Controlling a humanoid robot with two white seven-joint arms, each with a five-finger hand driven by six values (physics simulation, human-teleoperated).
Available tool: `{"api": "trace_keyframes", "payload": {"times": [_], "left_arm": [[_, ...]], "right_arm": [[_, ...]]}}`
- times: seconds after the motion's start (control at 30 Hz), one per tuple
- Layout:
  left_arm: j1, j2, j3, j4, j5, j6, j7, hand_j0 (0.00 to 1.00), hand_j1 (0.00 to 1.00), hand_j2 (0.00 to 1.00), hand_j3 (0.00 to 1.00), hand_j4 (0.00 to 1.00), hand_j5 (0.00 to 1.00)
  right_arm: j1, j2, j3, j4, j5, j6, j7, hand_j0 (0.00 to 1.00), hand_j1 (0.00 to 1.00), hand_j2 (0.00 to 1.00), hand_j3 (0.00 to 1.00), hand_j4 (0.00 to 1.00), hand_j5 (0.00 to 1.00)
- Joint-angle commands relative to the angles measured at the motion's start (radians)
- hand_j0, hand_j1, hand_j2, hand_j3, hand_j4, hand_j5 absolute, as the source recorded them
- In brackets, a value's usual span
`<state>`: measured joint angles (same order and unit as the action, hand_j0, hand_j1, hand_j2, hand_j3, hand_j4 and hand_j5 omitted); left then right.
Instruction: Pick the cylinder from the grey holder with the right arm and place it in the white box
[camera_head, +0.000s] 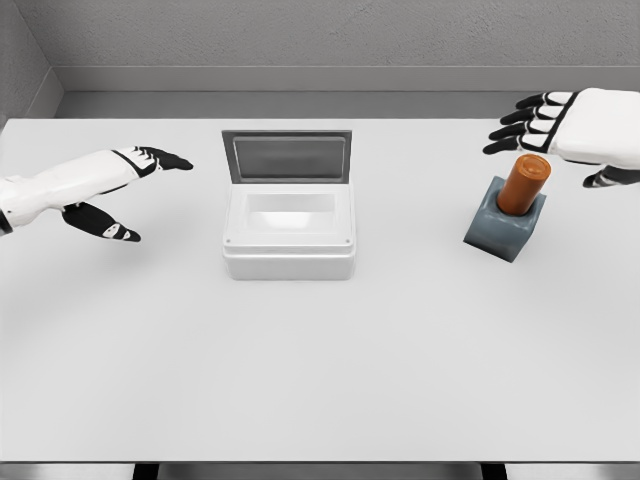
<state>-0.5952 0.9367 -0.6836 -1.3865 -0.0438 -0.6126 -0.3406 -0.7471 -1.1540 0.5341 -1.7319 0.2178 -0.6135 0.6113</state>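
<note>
An orange-brown cylinder (524, 184) stands tilted in a grey block holder (503, 229) on the right of the white table. My right hand (545, 135) hovers just behind and above the cylinder's top, fingers spread and pointing left, thumb (608, 178) to the right of the cylinder, holding nothing. The white box (289, 232) sits at the table's middle with its grey lid (288, 157) standing open behind it; its inside looks empty. My left hand (130, 195) hangs over the left side of the table, fingers extended, away from the box.
The white table (320, 380) ends at a grey wall behind. A broad bare stretch of tabletop lies between the holder and the box.
</note>
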Motion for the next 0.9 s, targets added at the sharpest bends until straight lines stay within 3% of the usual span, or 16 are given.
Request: {"api": "trace_keyframes", "payload": {"times": [0.0, 0.07, 0.13, 0.2, 0.23, 0.3, 0.4, 0.43, 0.47, 0.53, 0.63, 0.7, 0.87], "left_arm": [[0.0, 0.001, -0.001, 0.0, 0.007, 0.002, 0.0, 1.0, 1.0, 1.0, 1.0, 1.0, 1.0], [0.0, -0.004, -0.001, -0.003, 0.01, 0.002, 0.006, 1.0, 1.0, 1.0, 1.0, 1.0, 1.0], [-0.002, -0.007, -0.002, 0.049, 0.028, 0.002, 0.012, 1.0, 1.0, 1.0, 1.0, 1.0, 1.0], [-0.015, -0.032, -0.011, 0.124, 0.117, 0.002, 0.012, 1.0, 1.0, 1.0, 1.0, 1.0, 1.0], [-0.017, -0.032, -0.048, 0.132, 0.191, 0.002, 0.011, 1.0, 1.0, 1.0, 1.0, 1.0, 1.0], [-0.025, -0.032, -0.206, 0.167, 0.41, 0.002, 0.012, 1.0, 1.0, 1.0, 1.0, 1.0, 1.0], [-0.04, -0.035, -0.228, 0.164, 0.588, 0.002, -0.033, 1.0, 1.0, 1.0, 1.0, 1.0, 1.0], [-0.052, -0.035, -0.225, 0.145, 0.668, 0.002, -0.194, 1.0, 1.0, 1.0, 1.0, 1.0, 1.0], [-0.064, -0.035, -0.221, 0.159, 0.784, 0.002, -0.27, 1.0, 1.0, 1.0, 1.0, 1.0, 1.0], [-0.08, -0.035, -0.214, 0.17, 0.895, 0.037, -0.27, 1.0, 1.0, 1.0, 1.0, 1.0, 1.0], [-0.072, -0.033, -0.215, 0.182, 0.898, 0.059, -0.242, 1.0, 1.0, 1.0, 1.0, 1.0, 1.0], [-0.077, -0.033, -0.215, 0.181, 0.895, 0.146, -0.224, 1.0, 1.0, 1.0, 1.0, 1.0, 1.0], [-0.08, -0.053, -0.217, 0.179, 0.891, 0.151, -0.232, 1.0, 1.0, 1.0, 1.0, 1.0, 1.0]], "right_arm": [[0.0, 0.0, 0.0, -0.002, -0.003, 0.003, 0.0, 1.0, 1.0, 1.0, 1.0, 1.0, 1.0], [-0.005, 0.0, 0.0, 0.0, -0.005, 0.003, 0.0, 1.0, 1.0, 1.0, 1.0, 1.0, 1.0], [-0.003, 0.017, 0.003, 0.006, -0.005, 0.003, 0.0, 1.0, 1.0, 1.0, 1.0, 1.0, 1.0], [-0.002, 0.017, 0.041, 0.014, 0.002, 0.003, 0.0, 1.0, 1.0, 1.0, 1.0, 1.0, 1.0], [-0.002, 0.017, 0.055, 0.021, 0.003, 0.003, 0.0, 1.0, 1.0, 1.0, 1.0, 1.0, 1.0], [-0.002, 0.049, 0.056, 0.051, 0.009, 0.003, 0.0, 1.0, 1.0, 1.0, 1.0, 1.0, 1.0], [-0.009, 0.054, 0.056, 0.12, 0.009, 0.003, 0.0, 1.0, 1.0, 1.0, 1.0, 1.0, 1.0], [-0.008, 0.065, 0.058, 0.132, 0.011, 0.003, 0.0, 1.0, 1.0, 1.0, 1.0, 1.0, 1.0], [-0.009, 0.076, 0.058, 0.138, 0.023, 0.003, 0.0, 1.0, 1.0, 1.0, 1.0, 1.0, 1.0], [-0.009, 0.103, 0.078, 0.164, 0.061, 0.003, 0.0, 1.0, 1.0, 1.0, 1.0, 1.0, 1.0], [-0.02, 0.109, 0.095, 0.17, 0.064, 0.003, 0.0, 1.0, 1.0, 1.0, 1.0, 1.0, 1.0], [-0.023, 0.131, 0.096, 0.181, 0.064, 0.003, 0.0, 1.0, 1.0, 1.0, 1.0, 1.0, 1.0], [-0.037, 0.168, 0.13, 0.216, 0.087, 0.003, 0.0, 1.0, 1.0, 1.0, 1.0, 1.0, 1.0]]}}
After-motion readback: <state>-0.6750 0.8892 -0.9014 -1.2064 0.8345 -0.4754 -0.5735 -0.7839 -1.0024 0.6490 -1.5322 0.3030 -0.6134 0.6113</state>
